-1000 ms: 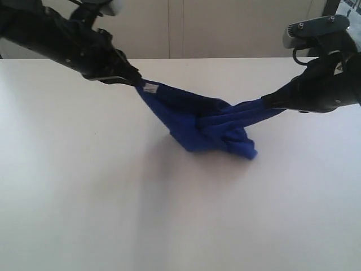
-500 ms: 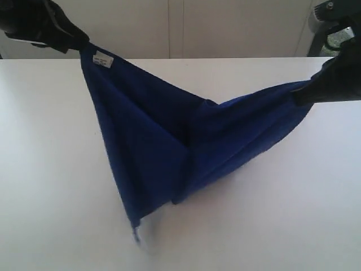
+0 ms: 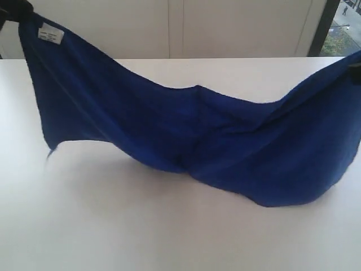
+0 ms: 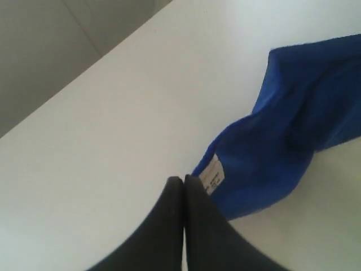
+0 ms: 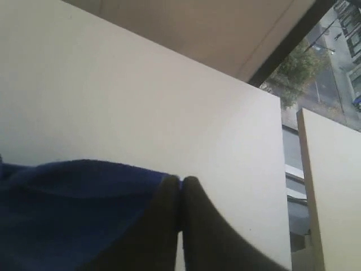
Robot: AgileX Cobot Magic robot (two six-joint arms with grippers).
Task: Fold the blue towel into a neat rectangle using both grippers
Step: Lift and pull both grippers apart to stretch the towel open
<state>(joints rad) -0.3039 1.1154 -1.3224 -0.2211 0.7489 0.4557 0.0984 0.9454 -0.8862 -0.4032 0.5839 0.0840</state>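
The blue towel (image 3: 186,132) hangs spread wide in the exterior view, sagging in the middle above the white table (image 3: 169,231). Its white tag (image 3: 50,35) shows at the upper left corner. My left gripper (image 4: 184,180) is shut on that tagged corner, the tag (image 4: 212,175) lying right beside the fingertips. My right gripper (image 5: 181,182) is shut on the opposite corner of the towel (image 5: 73,209), which drapes off one side of its fingers. In the exterior view both grippers sit at the frame edges, almost out of sight.
A pale wall with a vertical seam (image 3: 183,28) stands behind the table's far edge. A dark window frame (image 3: 321,28) rises at the back right. The table's side edge (image 5: 282,169) shows in the right wrist view, with a street beyond.
Both grippers have moved up and far apart, left going left and right going right. The towel went from a bunched heap to a raised, wide-stretched sheet.
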